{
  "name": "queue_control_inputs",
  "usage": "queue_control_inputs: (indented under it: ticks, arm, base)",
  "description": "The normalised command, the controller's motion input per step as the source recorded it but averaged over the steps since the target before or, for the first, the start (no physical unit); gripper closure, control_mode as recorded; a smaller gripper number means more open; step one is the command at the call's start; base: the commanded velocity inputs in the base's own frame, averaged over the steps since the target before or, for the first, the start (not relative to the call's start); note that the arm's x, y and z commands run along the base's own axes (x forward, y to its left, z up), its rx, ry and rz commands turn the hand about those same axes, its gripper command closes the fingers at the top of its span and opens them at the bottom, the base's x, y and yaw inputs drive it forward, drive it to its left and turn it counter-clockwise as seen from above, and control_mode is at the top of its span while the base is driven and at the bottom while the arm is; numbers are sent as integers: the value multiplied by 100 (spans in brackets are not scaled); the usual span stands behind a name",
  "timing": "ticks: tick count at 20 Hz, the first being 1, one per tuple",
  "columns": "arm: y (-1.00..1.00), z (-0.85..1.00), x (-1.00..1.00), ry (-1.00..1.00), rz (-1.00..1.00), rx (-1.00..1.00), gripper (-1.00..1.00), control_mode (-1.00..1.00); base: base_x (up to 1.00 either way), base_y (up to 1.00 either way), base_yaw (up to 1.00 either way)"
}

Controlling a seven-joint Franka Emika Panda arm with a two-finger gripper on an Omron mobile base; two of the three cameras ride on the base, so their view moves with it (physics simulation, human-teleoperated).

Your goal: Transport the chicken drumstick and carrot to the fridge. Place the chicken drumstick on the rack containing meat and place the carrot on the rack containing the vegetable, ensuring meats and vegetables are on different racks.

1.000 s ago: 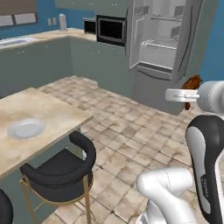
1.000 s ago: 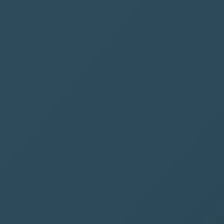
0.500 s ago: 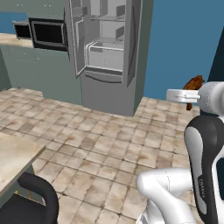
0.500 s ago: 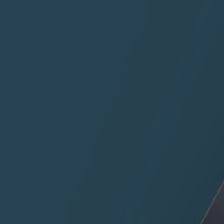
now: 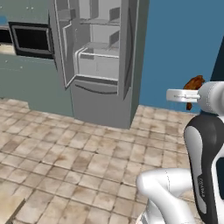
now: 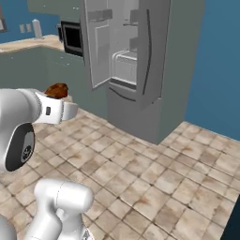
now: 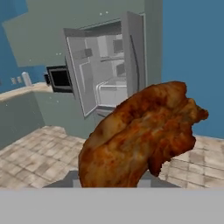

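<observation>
From the left base view, my gripper (image 5: 189,94) is up off to the right of the fridge (image 5: 98,61), well apart from it, with the chicken drumstick (image 5: 193,84) poking out from behind my white hand. The fridge's left door is swung open, so you can see the pale shelves inside, and there's a black-fronted wall oven (image 5: 29,38) just to the left of the fridge. Tiled floor (image 5: 87,157) runs from the fridge's foot toward me. Right base view: same deal from the other side, the gripper (image 6: 63,101) sits well to the left of the fridge (image 6: 136,61) and the drumstick (image 6: 57,90) is perched at the top of it, oven (image 6: 71,37) just left of the fridge. Hand view: the drumstick (image 7: 140,135) is huge and right up close, my jaws pinched on it from below, and the open fridge (image 7: 109,74) stands beyond it, straight ahead.
</observation>
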Motion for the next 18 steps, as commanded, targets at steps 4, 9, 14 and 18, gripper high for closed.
queue_control_inputs:
  ticks: [4, 9, 14, 18]
  arm:
    - [0, 0, 0, 0, 0, 0, 100, 100]
    - [0, 0, 0, 0, 0, 0, 100, 100]
    - [0, 0, 0, 0, 0, 0, 100, 100]
    - [0, 0, 0, 0, 0, 0, 100, 100]
  base:
    - [100, 22, -7]
    - [100, 19, -4]
    - [100, 33, -7]
    - [100, 32, -2]
